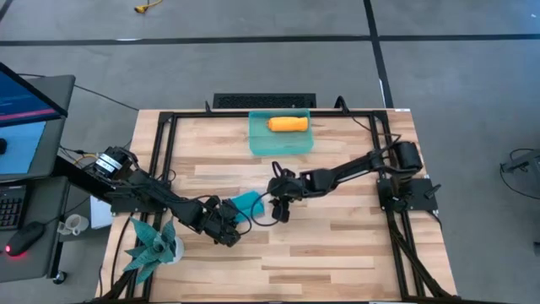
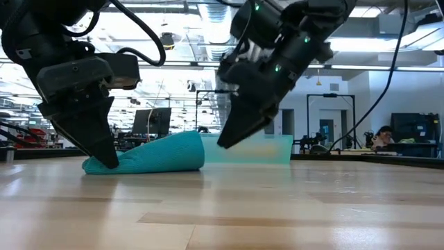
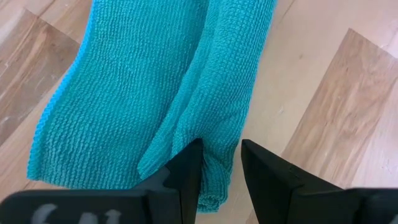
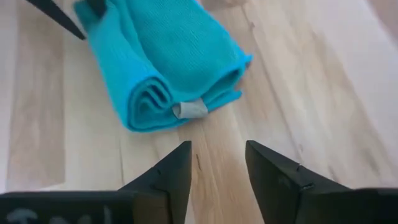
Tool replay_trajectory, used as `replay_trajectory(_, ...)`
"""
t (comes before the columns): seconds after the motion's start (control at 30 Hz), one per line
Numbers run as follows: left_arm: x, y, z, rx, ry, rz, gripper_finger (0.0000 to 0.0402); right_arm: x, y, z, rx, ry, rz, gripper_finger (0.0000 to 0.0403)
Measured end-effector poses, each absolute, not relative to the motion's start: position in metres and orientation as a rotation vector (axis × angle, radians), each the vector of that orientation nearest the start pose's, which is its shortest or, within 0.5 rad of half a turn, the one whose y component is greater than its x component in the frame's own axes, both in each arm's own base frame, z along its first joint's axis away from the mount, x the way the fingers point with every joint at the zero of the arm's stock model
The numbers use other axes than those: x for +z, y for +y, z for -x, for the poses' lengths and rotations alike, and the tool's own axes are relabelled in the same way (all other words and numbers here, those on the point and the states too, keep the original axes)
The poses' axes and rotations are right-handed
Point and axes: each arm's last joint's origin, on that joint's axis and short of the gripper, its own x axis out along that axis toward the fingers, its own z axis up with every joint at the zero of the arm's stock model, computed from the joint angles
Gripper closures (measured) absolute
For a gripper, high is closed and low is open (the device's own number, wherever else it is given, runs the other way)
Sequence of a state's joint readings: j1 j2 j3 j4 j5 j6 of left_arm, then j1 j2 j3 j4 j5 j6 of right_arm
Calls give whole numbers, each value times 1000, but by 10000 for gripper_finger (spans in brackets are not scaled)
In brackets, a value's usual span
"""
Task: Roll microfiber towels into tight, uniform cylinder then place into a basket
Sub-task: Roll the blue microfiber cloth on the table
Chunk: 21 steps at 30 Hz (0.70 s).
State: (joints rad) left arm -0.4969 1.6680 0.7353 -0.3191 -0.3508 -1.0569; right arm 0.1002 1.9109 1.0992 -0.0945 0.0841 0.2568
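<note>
The teal towel (image 1: 247,203) lies loosely rolled on the wooden table, between my two grippers. It also shows in the low view (image 2: 161,154). My left gripper (image 1: 228,230) stands at the roll's near-left end and is shut on it. My right gripper (image 1: 278,209) is open and empty, a little above the table off the roll's other end (image 4: 168,109), where a grey tag shows. The orange towel (image 1: 288,124) lies rolled inside the sea-green basket (image 1: 261,145) at the table's far side. My left gripper pinches a thick fold at the roll's end (image 3: 217,152) between its two fingers. The fingers slant down from the table's near-left side, their tips at the table top (image 2: 109,164). The towel lies on the table, slack.
A spiky teal plant (image 1: 153,245) stands at the table's near-left corner, close to my left arm. A black metal frame (image 1: 160,135) runs round the table's edges. Bare wood lies toward the near edge (image 1: 321,262).
</note>
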Motion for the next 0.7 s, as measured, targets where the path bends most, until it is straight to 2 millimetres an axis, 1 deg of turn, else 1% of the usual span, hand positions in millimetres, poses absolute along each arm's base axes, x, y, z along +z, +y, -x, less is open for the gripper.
replay_trajectory(0.1,115,-120,-242,464,1046,423,290,152,37,-376,-63,876,-93,236)
replay_trajectory(0.17,115,-120,-242,462,1046,420,290,160,44,-374,-15,859,-25,241)
replay_trajectory(0.27,115,-120,-242,462,1047,420,290,169,64,-370,95,818,112,246)
replay_trajectory(0.37,115,-120,-242,457,1049,413,290,172,87,-368,207,777,254,249)
replay_trajectory(0.43,115,-120,-242,451,1052,404,290,171,98,-365,268,772,344,250)
replay_trajectory(0.5,115,-120,-242,451,1052,404,290,165,107,-364,323,766,435,250)
replay_trajectory(0.6,115,-120,-242,450,1052,404,290,156,116,-364,413,746,609,248)
replay_trajectory(0.7,115,-120,-242,450,1051,405,290,146,120,-367,437,728,731,240)
